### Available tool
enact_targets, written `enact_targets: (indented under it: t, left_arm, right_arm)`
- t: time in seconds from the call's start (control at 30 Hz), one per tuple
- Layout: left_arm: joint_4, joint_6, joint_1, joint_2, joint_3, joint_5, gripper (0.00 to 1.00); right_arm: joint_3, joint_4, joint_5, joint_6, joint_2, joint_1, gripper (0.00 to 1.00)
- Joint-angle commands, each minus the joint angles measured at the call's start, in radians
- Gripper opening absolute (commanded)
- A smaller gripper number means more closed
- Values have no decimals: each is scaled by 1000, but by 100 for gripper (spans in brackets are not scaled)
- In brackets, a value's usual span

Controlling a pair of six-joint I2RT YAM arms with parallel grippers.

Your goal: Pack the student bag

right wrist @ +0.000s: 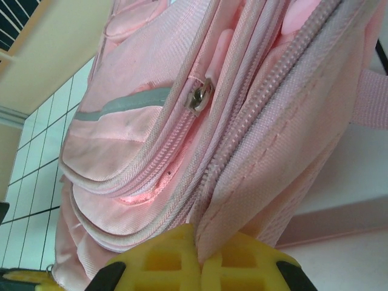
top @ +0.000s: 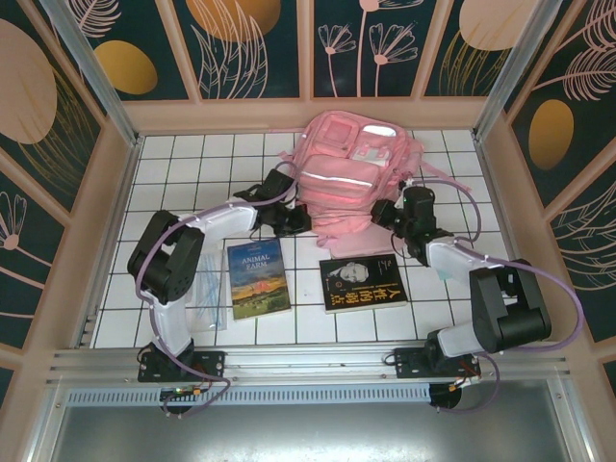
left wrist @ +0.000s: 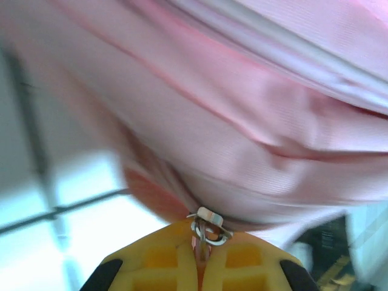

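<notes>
The student bag [top: 351, 173], a big pink backpack with silver strips, lies at the back centre of the white tiled table. My left gripper [top: 296, 199] is at its lower left edge. In the left wrist view the yellow fingers [left wrist: 242, 260] are shut on a small metal zipper pull [left wrist: 209, 229] under the pink fabric [left wrist: 254, 121]. At the bag's lower right side my right gripper [top: 389, 213] is shut on a fold of the bag's fabric [right wrist: 242, 200] beside an open zipper track [right wrist: 242, 121]. Another zipper slider [right wrist: 199, 95] sits higher on the bag [right wrist: 133, 133].
Two books lie in front of the bag: a blue "Animal Farm" [top: 258, 279] at the left and a black one with a portrait [top: 362, 282] at the right. A clear plastic sleeve [top: 207, 306] rests by the left arm. Wooden walls [top: 106, 212] surround the table.
</notes>
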Motion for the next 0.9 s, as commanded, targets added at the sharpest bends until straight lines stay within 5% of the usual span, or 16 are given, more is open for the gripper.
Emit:
enact_targets:
  t: [0.0, 0.17, 0.4, 0.53, 0.67, 0.87]
  left_arm:
    - [-318, 184, 39, 2, 5, -227, 0]
    - [-308, 229, 24, -35, 9, -174, 0]
    - [-257, 208, -157, -118, 60, -95, 0]
    - [-103, 83, -200, -55, 137, 2, 0]
    - [32, 3, -209, 49, 234, 24, 0]
    - [113, -21, -209, 152, 369, -18, 0]
  right_arm:
    - [79, 75, 70, -87, -20, -55, 0]
    - [171, 101, 41, -103, 96, -68, 0]
    - [462, 29, 50, -69, 355, -84, 3]
    - [662, -219, 46, 4, 435, -108, 58]
    - [677, -421, 43, 23, 367, -127, 73]
    - [440, -463, -67, 108, 125, -143, 99]
